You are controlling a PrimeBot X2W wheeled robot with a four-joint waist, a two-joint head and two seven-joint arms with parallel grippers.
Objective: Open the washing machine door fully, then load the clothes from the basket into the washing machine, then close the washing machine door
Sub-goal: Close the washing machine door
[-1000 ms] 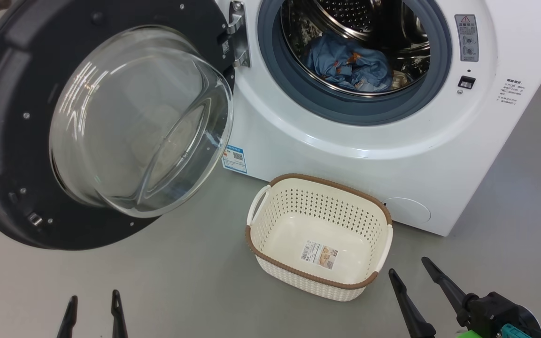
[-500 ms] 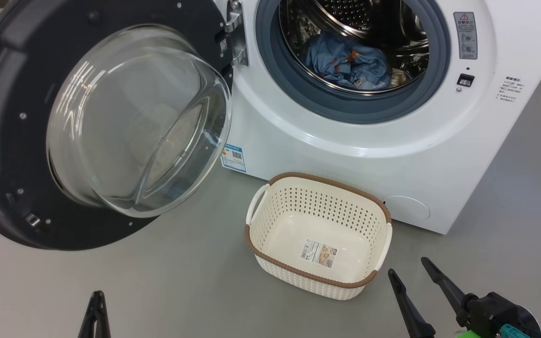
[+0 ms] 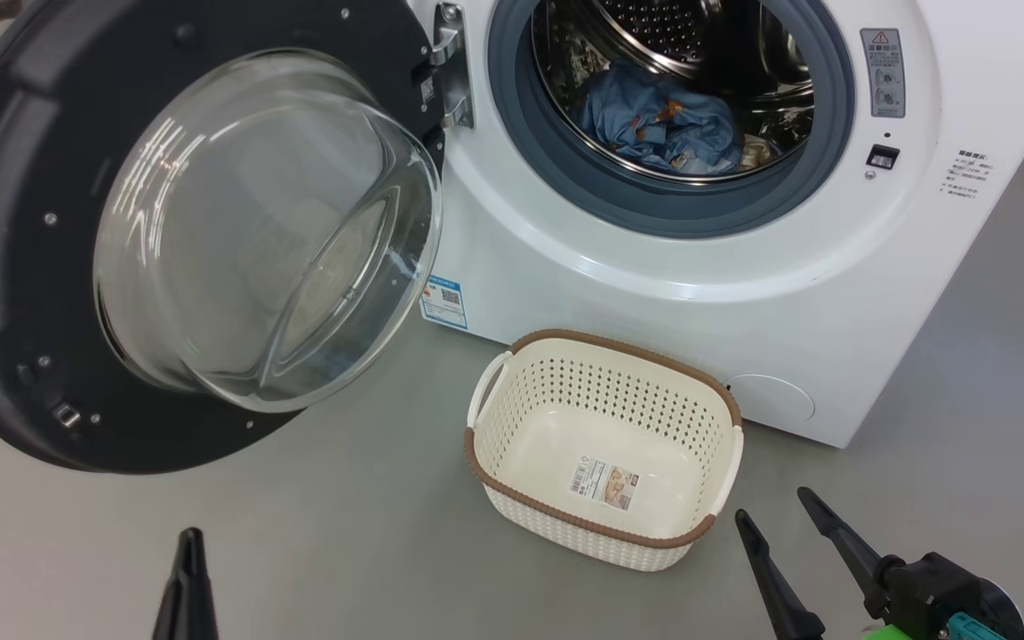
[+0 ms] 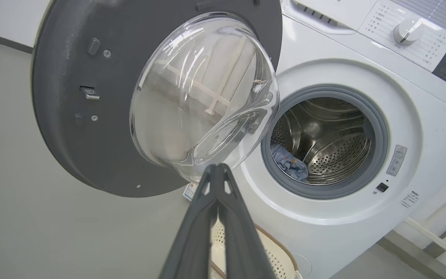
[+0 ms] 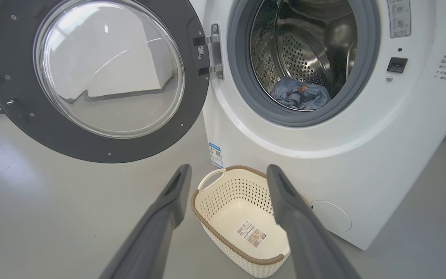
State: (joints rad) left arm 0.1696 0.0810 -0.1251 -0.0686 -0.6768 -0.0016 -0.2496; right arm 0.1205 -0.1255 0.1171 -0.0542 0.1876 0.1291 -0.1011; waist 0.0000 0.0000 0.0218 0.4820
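The washing machine door (image 3: pixel 32 267) stood swung wide at nine o'clock of the drum mouth (image 3: pixel 672 213), the clothes (image 3: pixel 654 120) lay low inside the washing machine (image 3: pixel 654 293), and the basket (image 3: pixel 565 533) sat at six o'clock below it holding just its label (image 3: pixel 603 482), so we judged loading done. Our left gripper (image 3: pixel 188 587), at seven o'clock in the head view, had its fingers pressed together on nothing, likely as one stiff tip to push the door shut; our right gripper (image 3: pixel 772 504), at five o'clock, hung spread and empty.
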